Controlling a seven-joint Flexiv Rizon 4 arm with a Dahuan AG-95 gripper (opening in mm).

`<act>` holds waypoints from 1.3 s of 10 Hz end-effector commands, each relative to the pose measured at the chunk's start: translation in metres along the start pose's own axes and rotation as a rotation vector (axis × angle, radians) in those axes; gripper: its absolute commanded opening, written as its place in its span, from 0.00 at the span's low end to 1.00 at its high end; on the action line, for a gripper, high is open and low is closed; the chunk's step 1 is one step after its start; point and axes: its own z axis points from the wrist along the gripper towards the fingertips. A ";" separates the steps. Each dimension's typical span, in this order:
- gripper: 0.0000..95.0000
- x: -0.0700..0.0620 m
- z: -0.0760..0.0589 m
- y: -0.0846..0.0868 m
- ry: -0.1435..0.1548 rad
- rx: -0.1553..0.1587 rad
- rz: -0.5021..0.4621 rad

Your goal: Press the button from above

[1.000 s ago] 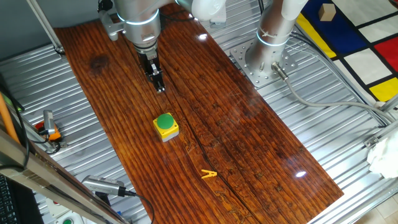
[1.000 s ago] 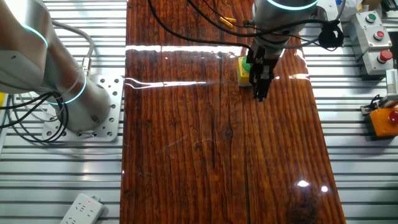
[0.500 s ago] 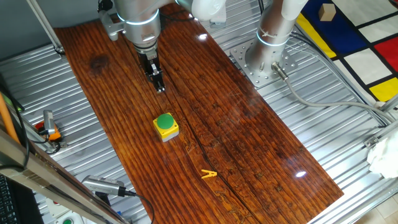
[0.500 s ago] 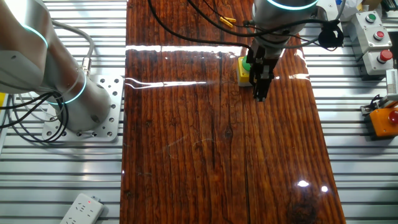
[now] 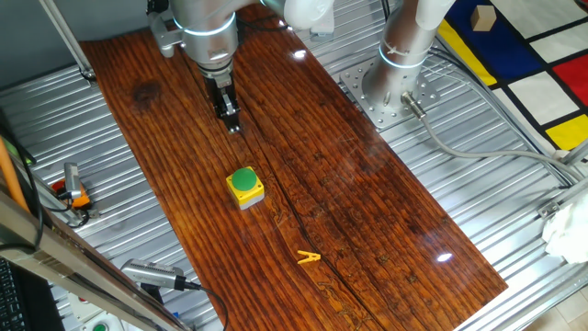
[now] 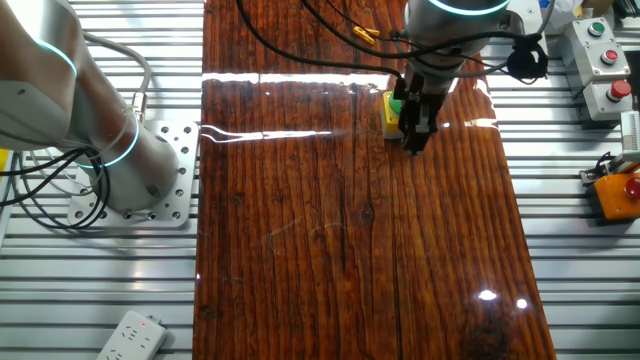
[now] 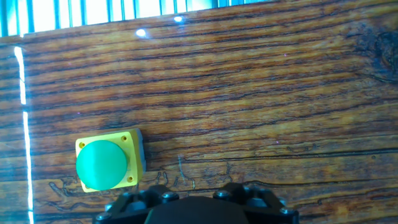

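Hovering hand (image 5: pixel 232 122) | apart from button (image 5: pixel 244 181) | bare board (image 5: pixel 367 211) around

My gripper (image 5: pixel 233 125) held nearly still over last second in one fixed view. In other fixed view, my gripper (image 6: pixel 415 146) stayed beside button (image 6: pixel 394 110). Not over it, no contact.

gripper (image 6: pixel 415 140) is blocking most of the button (image 6: pixel 391 112) in the other fixed view. Hand view's bottom edge is cutting off the fingertips, so their gap isn't showing.
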 end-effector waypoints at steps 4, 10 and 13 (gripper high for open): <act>0.00 -0.007 -0.006 -0.007 0.011 0.008 -0.010; 0.00 -0.013 -0.015 -0.020 0.012 0.002 -0.050; 0.00 -0.025 -0.028 -0.035 0.010 -0.005 -0.057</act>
